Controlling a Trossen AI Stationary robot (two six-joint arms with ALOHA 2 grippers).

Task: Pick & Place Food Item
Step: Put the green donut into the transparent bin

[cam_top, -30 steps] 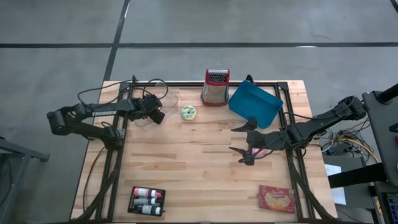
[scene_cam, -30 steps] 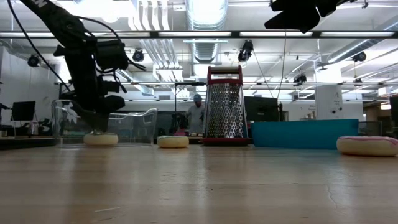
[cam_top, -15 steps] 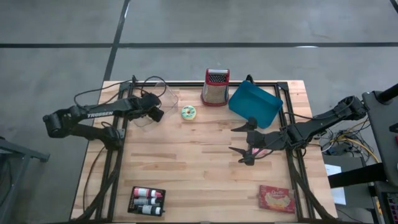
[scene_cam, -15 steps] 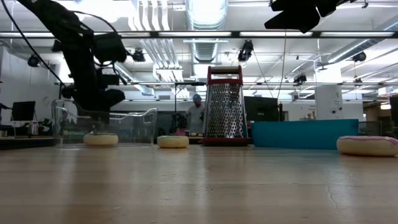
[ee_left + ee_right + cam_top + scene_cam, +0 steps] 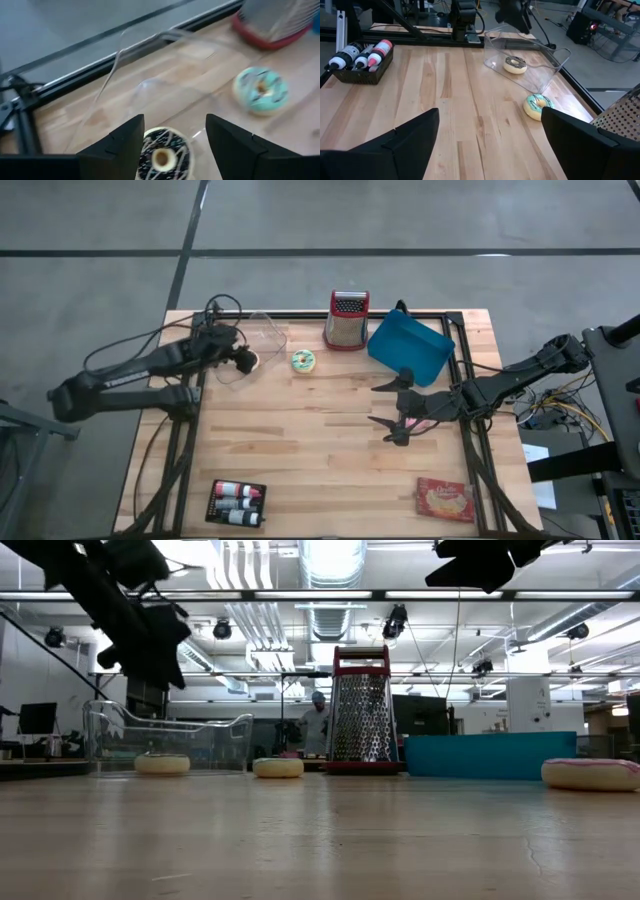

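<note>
Lying below the open left gripper (image 5: 172, 145), chocolate donut (image 5: 162, 156) in clear container (image 5: 150, 65).

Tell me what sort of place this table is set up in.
Probably an industrial lab or workshop, not a kitchen. The low view shows exposed ceiling ducts and a person among equipment in the background; the high view shows a bare concrete floor around the wooden table.

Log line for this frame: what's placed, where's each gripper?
chocolate donut in clear container | left gripper open above it | teal donut beside container | right gripper open, mid-table
</note>
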